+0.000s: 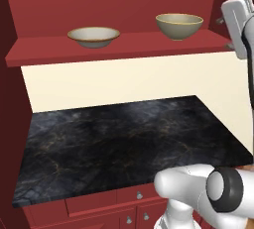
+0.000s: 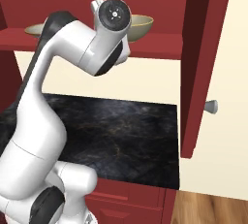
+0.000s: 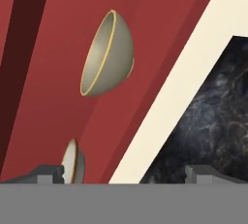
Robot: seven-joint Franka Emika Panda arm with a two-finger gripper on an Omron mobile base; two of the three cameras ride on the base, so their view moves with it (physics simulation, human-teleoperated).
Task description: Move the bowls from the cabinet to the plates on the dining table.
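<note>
1. Deeper olive-tan bowl (image 1: 179, 26): upright on the red shelf (image 1: 119, 44) of the cabinet, toward the shelf's 3 o'clock end. In the hand view it appears rolled on its side (image 3: 107, 53), an effect of the tilted camera.
2. Shallow cream-white bowl (image 1: 93, 36): upright on the same shelf, well apart from the deeper bowl, at its 9 o'clock. The hand view catches it at the lower edge (image 3: 73, 162).
3. Cabinet: dark red; its open door (image 2: 201, 63) stands at 3 o'clock in the right base view, with a silver knob (image 2: 211, 105) on it.
4. Gripper (image 3: 124, 174): the two dark tips stand far apart at the bottom of the hand view, spread wide with nothing between them. It holds nothing. The hand sits near the shelf's 3 o'clock end, apart from both bowls.
5. Black marble counter (image 1: 129, 143): lies below the shelf; red drawers (image 1: 134, 200) run along its front.
6. Progress, as a judgement: neither bowl has left the shelf, so no transfer is done. Left to do: grasp each bowl, carry it to a plate on the dining table, set it down.
</note>
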